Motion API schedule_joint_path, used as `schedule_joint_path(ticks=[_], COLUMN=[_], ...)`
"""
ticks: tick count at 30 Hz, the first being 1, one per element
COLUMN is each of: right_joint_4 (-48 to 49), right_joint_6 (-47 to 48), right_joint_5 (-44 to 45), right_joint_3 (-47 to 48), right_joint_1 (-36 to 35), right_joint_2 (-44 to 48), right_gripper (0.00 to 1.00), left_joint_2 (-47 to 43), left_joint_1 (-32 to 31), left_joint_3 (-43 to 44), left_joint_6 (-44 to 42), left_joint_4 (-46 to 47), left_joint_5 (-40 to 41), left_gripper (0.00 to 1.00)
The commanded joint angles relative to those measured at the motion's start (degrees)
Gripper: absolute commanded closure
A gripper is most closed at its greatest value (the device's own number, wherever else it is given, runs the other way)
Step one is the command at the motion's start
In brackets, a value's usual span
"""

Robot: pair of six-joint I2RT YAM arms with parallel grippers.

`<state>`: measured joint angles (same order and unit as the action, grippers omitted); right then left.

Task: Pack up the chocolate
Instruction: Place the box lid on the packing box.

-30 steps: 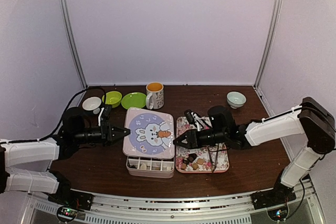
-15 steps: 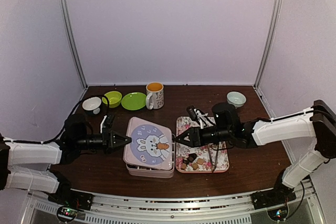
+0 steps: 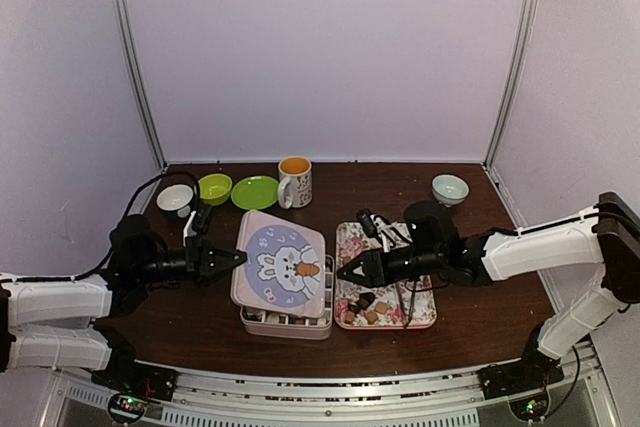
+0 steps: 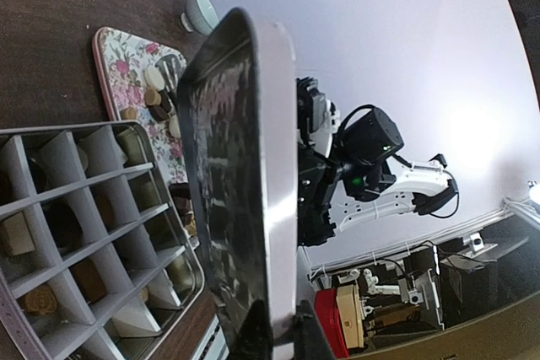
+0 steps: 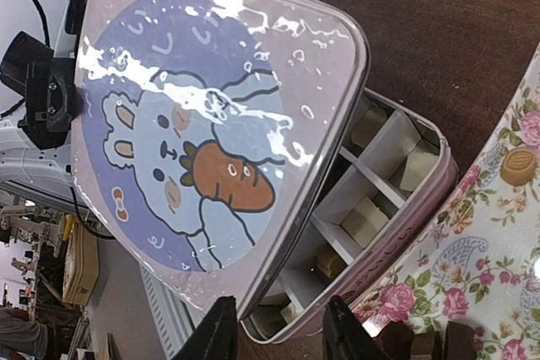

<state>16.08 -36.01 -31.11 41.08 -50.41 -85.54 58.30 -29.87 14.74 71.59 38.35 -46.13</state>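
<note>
Left gripper [image 3: 232, 259]: my jaws are pinched almost fully together on the left rim of the tin lid [image 3: 280, 267], which they hold tilted over the tin and not seated.

Right gripper [image 3: 345, 272]: my fingers stand partly apart at the lid's right edge. The rim sits at their mouth, though the wrist view does not settle whether they touch it.

Tin [image 3: 290, 323]: pink, divided into small compartments. Its near row shows below the lid, which carries a rabbit-and-carrot picture.

Chocolate [image 5: 364, 218]: cream and tan pieces lie in the open compartments, one to a cell where visible. More dark, tan and white pieces [image 3: 365, 305] sit at the near end of the floral tray [image 3: 420, 312], just right of the tin.

Table [image 3: 480, 307]: dark wood.

Back row, left to right: white bowl [image 3: 175, 197], green bowl [image 3: 214, 187], green plate [image 3: 255, 192], mug [image 3: 295, 182] with a yellow inside. Well apart on the right is a pale green bowl [image 3: 450, 188].
</note>
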Motion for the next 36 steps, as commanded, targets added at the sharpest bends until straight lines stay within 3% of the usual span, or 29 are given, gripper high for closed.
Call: schedule_joint_path(ticks=[1, 15, 36], right_joint_4=[0.71, 0.62, -0.12], right_joint_6=[1.21, 1.85, 1.34], right_joint_5=[0.91, 1.49, 2.85], right_joint_3=[0.19, -0.95, 1.15], right_joint_1=[-0.35, -0.7, -2.79], right_joint_2=[0.99, 1.06, -6.9], right_gripper=[0.64, 0.53, 0.5], left_joint_2=[-2.12, 6.3, 11.06], left_joint_1=[-1.0, -3.71, -3.71], left_joint_3=[2.99, 3.98, 3.35], left_joint_6=[2.11, 0.81, -1.04], left_joint_4=[1.86, 5.03, 8.46], left_joint_5=[-0.63, 0.66, 3.48], left_gripper=[1.0, 1.0, 1.0])
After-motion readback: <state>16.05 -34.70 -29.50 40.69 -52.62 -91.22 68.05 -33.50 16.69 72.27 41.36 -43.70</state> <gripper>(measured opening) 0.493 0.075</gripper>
